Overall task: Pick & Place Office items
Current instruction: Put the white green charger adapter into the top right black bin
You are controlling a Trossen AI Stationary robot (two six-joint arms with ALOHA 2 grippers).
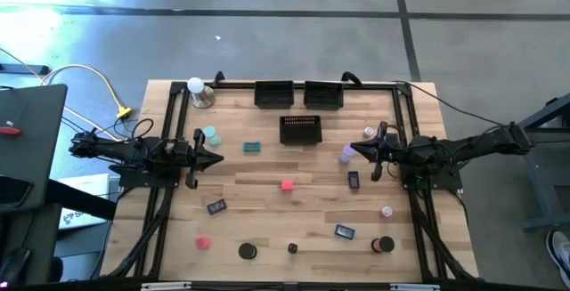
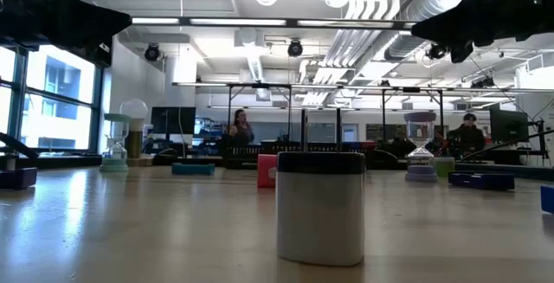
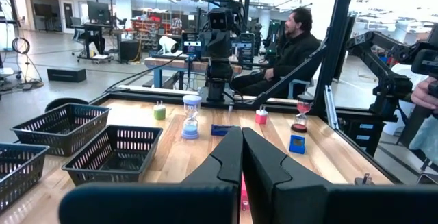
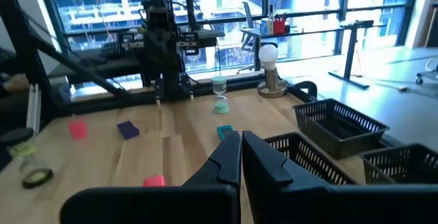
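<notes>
Bright overhead strip lighting — window glare on the floor, soft shadows.

Both arms just hang over the table: left gripper (image 1: 216, 157) pinched closed, teal block (image 1: 252, 148) just beyond its tips; right gripper (image 1: 354, 148) closed too, lavender piece (image 1: 346, 157) right beside it.

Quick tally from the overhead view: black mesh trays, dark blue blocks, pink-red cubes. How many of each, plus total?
Black mesh trays: 3
Dark blue rectangular blocks: 3
Pink-red cubes: 2
Total: 8
</notes>
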